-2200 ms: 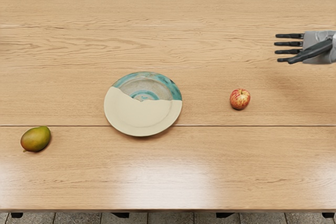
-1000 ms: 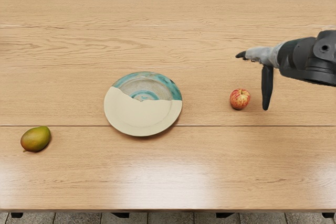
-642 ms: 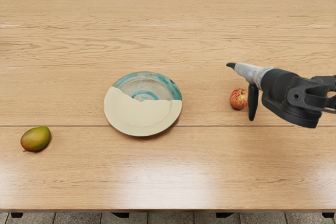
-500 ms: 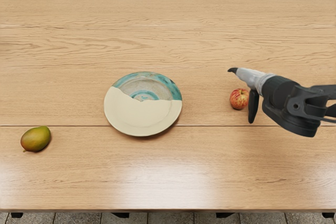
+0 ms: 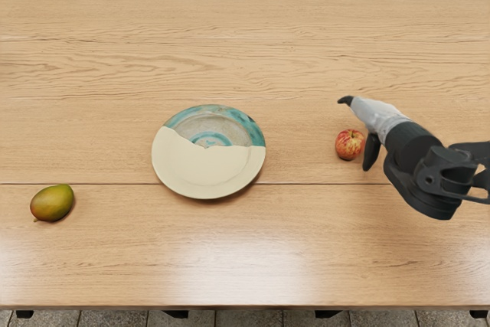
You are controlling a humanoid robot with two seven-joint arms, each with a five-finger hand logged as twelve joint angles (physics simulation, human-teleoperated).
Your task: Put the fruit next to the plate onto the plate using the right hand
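Note:
A small red apple point(image 5: 349, 145) lies on the wooden table, to the right of the cream and teal plate point(image 5: 208, 152). My right hand point(image 5: 358, 132) comes in from the right edge and sits just to the right of the apple. Its fingers point(image 5: 372, 111) reach out above the apple's far side and the thumb point(image 5: 371, 152) hangs down beside the fruit, apart from it. The hand is open and holds nothing. A green-orange mango point(image 5: 52, 202) lies far to the left of the plate. The left arm does not show.
The table point(image 5: 245, 250) stretches wide around the objects, with its front edge near the bottom of the view. A teal wall runs along the back.
My right hand has come down and leftward from the far right edge to beside the apple, and the forearm has dropped lower. Apple, plate and mango have not moved.

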